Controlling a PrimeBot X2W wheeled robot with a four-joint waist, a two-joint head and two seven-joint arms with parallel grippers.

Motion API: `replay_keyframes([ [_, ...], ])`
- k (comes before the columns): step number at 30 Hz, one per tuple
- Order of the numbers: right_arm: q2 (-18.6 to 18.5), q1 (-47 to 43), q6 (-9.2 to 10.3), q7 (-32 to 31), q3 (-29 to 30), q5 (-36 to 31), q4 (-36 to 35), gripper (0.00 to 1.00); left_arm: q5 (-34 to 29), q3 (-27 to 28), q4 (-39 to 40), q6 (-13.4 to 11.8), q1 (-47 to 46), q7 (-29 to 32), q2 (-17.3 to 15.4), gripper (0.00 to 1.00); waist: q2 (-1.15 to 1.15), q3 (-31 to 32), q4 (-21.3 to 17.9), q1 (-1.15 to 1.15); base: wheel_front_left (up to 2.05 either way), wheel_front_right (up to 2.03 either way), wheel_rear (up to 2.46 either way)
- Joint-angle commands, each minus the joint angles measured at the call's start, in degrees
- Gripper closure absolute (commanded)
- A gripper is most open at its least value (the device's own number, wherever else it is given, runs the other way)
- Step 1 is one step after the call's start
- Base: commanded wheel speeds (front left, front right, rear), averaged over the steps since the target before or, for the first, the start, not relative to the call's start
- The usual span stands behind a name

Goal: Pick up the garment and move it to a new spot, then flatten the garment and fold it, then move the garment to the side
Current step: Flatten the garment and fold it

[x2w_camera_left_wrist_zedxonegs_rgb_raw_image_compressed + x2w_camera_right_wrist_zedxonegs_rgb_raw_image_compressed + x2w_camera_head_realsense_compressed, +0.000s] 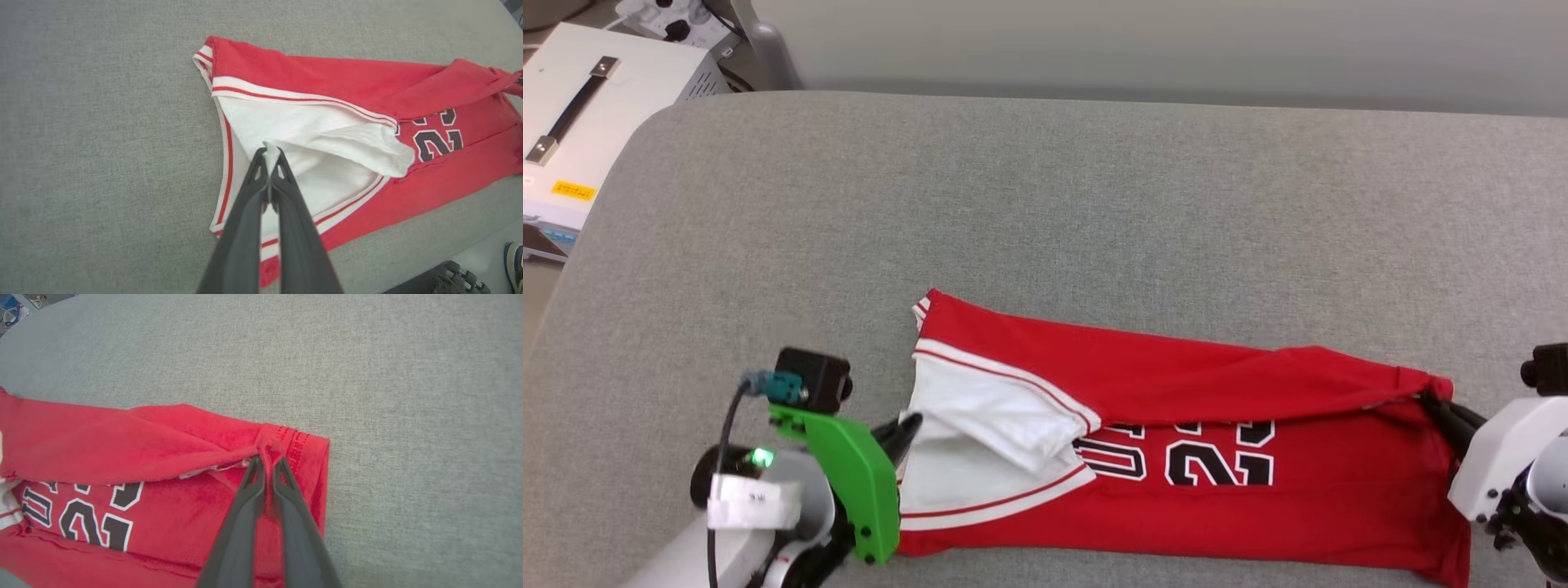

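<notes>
- One red jersey shirt point(1176, 376) with white sleeves and black "23" lettering lies lengthwise, partly folded over, near my edge of the grey fabric-covered table point(1045, 188).
- My left gripper point(269, 153) is clamped on its white sleeve cloth.
- My right gripper point(267, 459) pinches the red hem end.

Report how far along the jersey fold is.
Done: the garment lies stretched out on the grey surface, its far edge already turned over the lettering. In hand: left jaws shut on the white sleeve, right jaws shut on the red hem corner. Left: finishing the fold and moving it aside.
</notes>
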State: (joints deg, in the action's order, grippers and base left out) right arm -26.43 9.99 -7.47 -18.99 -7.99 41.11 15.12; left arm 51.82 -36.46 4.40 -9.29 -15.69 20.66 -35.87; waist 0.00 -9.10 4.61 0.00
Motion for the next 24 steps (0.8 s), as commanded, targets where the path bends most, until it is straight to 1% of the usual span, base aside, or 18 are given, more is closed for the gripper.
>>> replay_keyframes([
  [1,-0.6,-1.3,-0.02,-0.4,-0.4,0.5,-0.8,1.0,-0.6,-0.4,-0.4,-0.3,1.6,-0.2,-0.5,1.0,0.0,0.3,-0.1,0.0,0.0,0.0,0.0],
  [4,-2.1,-3.0,-0.02,-1.1,-2.2,0.3,-2.3,1.0,-1.2,-1.3,-1.8,-0.4,2.9,-0.6,-0.5,1.0,0.0,0.6,-0.2,0.0,0.0,0.0,0.0],
  [12,-7.0,-5.3,-0.02,-2.1,-6.8,-1.4,-4.8,1.0,-1.8,-3.4,-6.7,1.1,3.3,-1.7,1.5,1.0,0.0,1.3,-0.5,0.0,0.0,0.0,0.0],
  [20,-10.0,-6.1,-0.02,-2.0,-10.6,-2.7,-5.1,1.0,-1.8,-4.6,-10.0,2.2,2.9,-2.1,2.9,1.0,0.0,1.4,-0.5,0.0,0.0,0.0,0.0],
  [21,-10.1,-6.2,-0.02,-2.0,-10.8,-2.7,-4.8,0.98,-1.8,-4.8,-10.3,2.3,2.9,-2.2,3.2,1.0,0.0,1.4,-0.5,0.0,0.0,0.0,0.0],
  [22,-10.0,-6.2,-0.02,-1.9,-11.1,-2.8,-4.4,0.58,-1.9,-5.0,-10.7,2.5,2.8,-2.1,3.4,1.0,0.0,1.4,-0.5,0.0,0.0,0.0,0.0],
  [23,-9.9,-6.3,-0.02,-1.9,-11.2,-2.8,-4.0,0.0,-1.8,-5.2,-10.9,2.6,2.8,-2.0,3.6,1.0,0.0,1.4,-0.5,0.0,0.0,0.0,0.0],
  [24,-9.6,-6.2,-0.02,-2.1,-11.2,-2.4,-3.4,0.0,-1.8,-5.5,-11.3,2.7,2.8,-1.8,3.8,0.75,0.0,1.5,-0.5,0.0,0.0,0.0,0.0],
])
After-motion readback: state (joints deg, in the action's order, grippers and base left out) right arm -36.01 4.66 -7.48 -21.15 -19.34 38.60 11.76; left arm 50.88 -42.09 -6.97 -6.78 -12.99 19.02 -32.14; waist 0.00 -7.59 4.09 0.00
